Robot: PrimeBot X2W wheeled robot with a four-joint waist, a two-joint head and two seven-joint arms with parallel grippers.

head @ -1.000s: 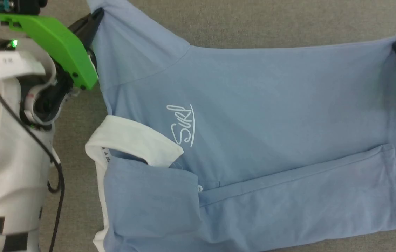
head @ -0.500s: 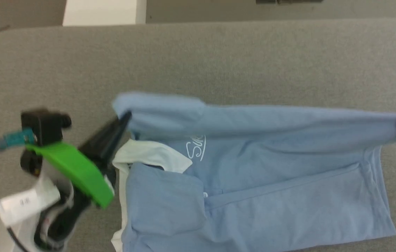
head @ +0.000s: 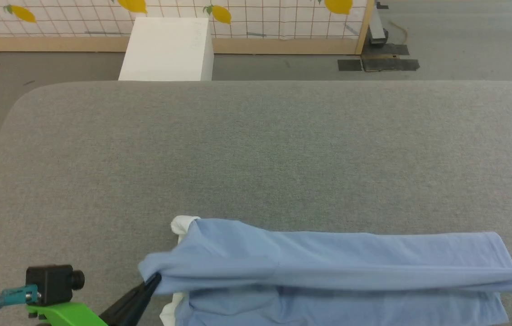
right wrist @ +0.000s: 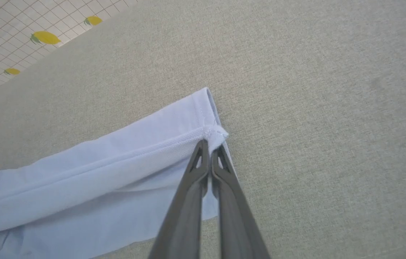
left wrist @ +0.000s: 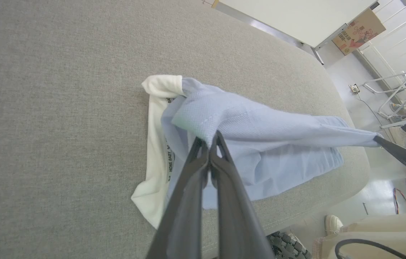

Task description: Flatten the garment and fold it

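Grey table (head: 256, 149); left tool (left wrist: 208, 138), right tool (right wrist: 210, 145) both clamped on garment (head: 328, 253); neck tape (left wrist: 170, 163) reads "HONE BABY".

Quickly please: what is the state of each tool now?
Left tool: closed, holding the blue polo shirt near its collar end.
Right tool: closed, holding the shirt's hem corner.

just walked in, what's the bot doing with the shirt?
Mid-fold. The left gripper is shut on the light blue polo shirt near its white collar; the right gripper is shut on a hem corner. The edge between them is taut, raised over the rest, which lies on the grey table.
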